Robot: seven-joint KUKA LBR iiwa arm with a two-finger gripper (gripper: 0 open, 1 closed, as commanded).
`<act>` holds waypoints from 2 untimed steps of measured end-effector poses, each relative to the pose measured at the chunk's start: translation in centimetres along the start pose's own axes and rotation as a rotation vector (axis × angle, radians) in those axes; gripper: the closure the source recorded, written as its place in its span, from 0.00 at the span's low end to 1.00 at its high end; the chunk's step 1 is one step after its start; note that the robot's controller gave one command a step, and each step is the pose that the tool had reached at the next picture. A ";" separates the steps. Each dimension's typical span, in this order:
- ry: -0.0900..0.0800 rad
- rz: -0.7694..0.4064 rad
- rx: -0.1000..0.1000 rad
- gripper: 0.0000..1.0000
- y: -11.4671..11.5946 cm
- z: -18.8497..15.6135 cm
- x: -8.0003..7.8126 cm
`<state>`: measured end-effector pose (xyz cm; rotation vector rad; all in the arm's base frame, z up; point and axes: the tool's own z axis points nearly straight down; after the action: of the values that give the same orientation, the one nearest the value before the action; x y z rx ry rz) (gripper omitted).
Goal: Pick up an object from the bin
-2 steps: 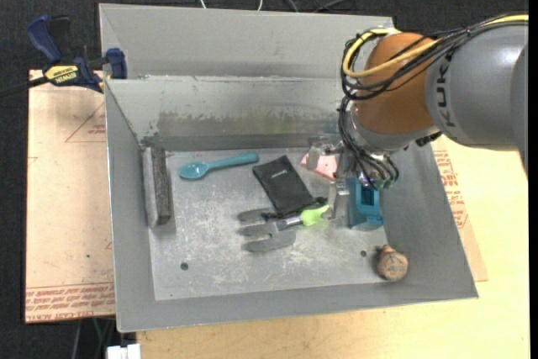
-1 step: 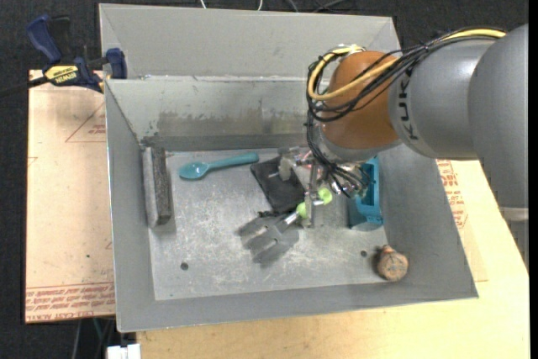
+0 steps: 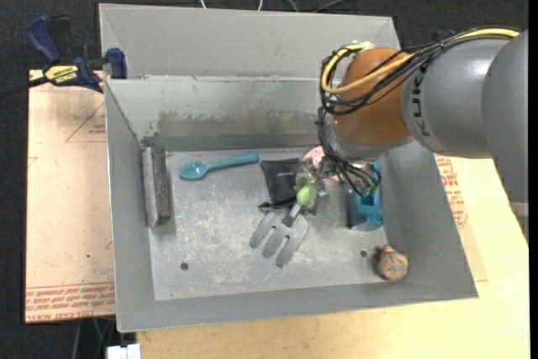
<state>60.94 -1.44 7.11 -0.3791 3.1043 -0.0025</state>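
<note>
While I cannot tell how open the gripper (image 3: pixel 334 179) is, the grey fork (image 3: pixel 282 237) at its seven o'clock seems light and stiff; grasp its green handle (image 3: pixel 304 194).

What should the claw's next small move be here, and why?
Probably shutting on the fork's green handle. The claw looks open with the fork's green handle right at its fingers, so shutting here would likely catch it. The green handle seems the nearest thing to it.
</note>
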 end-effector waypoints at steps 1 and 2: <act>0.000 -0.001 0.000 1.00 0.0 0.0 0.0; 0.004 0.001 -0.001 1.00 -1.5 -6.0 -0.5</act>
<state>61.73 -2.75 13.11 -0.3786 3.1085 -0.0016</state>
